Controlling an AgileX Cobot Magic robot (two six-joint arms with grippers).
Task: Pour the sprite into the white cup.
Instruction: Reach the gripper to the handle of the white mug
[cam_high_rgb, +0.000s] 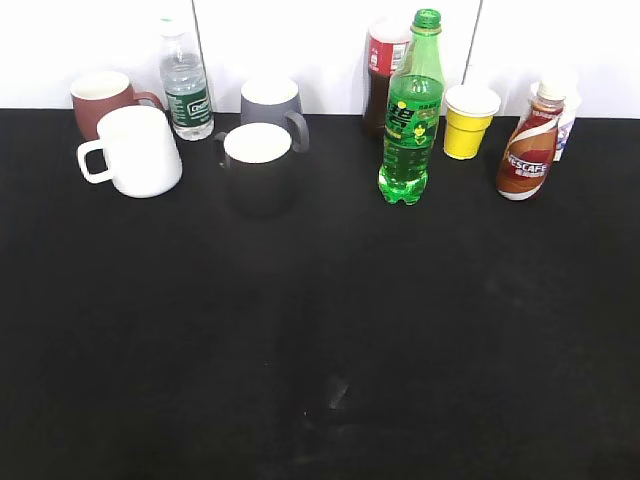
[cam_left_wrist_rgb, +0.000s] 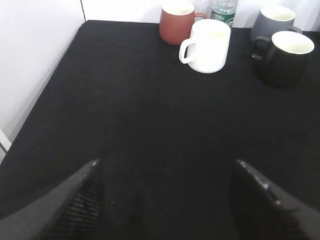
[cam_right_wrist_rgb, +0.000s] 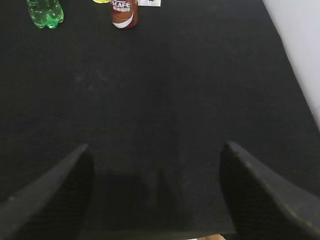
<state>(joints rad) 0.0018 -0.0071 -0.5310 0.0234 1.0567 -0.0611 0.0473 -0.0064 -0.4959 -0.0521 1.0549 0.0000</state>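
The sprite (cam_high_rgb: 411, 115) is a tall green bottle with a green cap, upright at the back of the black table, right of centre; its base shows in the right wrist view (cam_right_wrist_rgb: 45, 14). The white cup (cam_high_rgb: 138, 151) stands at the back left with its handle to the left; it also shows in the left wrist view (cam_left_wrist_rgb: 208, 45). My left gripper (cam_left_wrist_rgb: 165, 172) is open and empty, well short of the cups. My right gripper (cam_right_wrist_rgb: 155, 160) is open and empty, near the table's front edge, far from the sprite. Neither arm shows in the exterior view.
Back row: a brown-red mug (cam_high_rgb: 101, 101), a clear water bottle (cam_high_rgb: 185, 85), a grey mug (cam_high_rgb: 271, 106), a dark mug with white interior (cam_high_rgb: 258, 168), a dark bottle (cam_high_rgb: 383, 75), a yellow paper cup (cam_high_rgb: 468, 121), a Nescafe bottle (cam_high_rgb: 528, 152). White walls border the table.
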